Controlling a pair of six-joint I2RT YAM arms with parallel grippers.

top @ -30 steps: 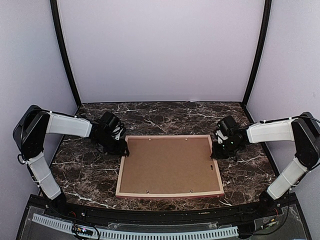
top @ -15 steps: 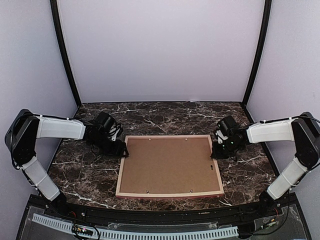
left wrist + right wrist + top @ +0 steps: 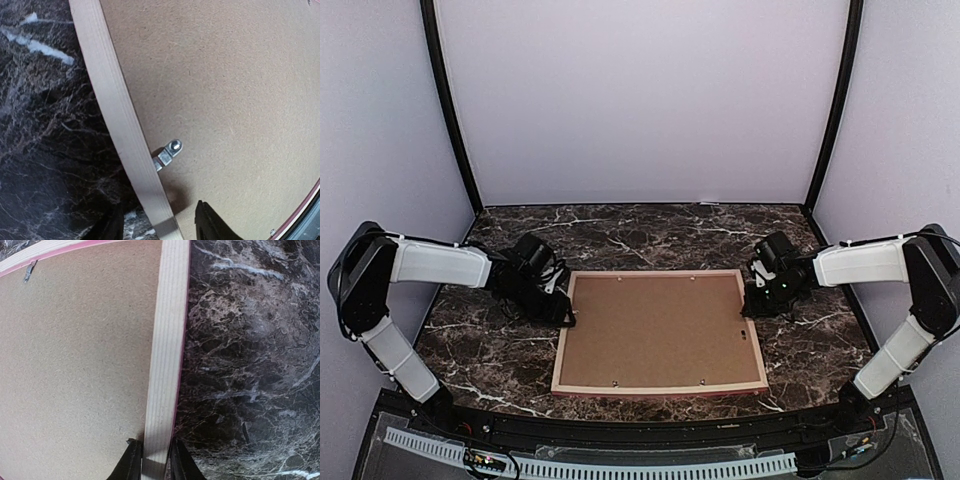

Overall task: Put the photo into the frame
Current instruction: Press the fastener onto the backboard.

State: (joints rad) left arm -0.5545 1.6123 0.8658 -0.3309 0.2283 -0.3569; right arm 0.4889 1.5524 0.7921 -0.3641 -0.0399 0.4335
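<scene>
Frame (image 3: pixel 660 387): right rail in tight grip of right end effector (image 3: pixel 155 460), left rail inside open left end effector (image 3: pixel 160 225).

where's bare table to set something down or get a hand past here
Bare marble table runs between the frame and the back wall, and left and right of the frame's near half. Crowded: both far corners, where the left fingers straddle one rail and the right fingers pinch the other.

Both arms reach inward, wrists low. The left end effector (image 3: pixel 158 222) holds its fingers (image 3: pixel 207 222) spread; the right end effector (image 3: pixel 156 460) pinches the frame (image 3: pixel 167 340) tightly.
</scene>
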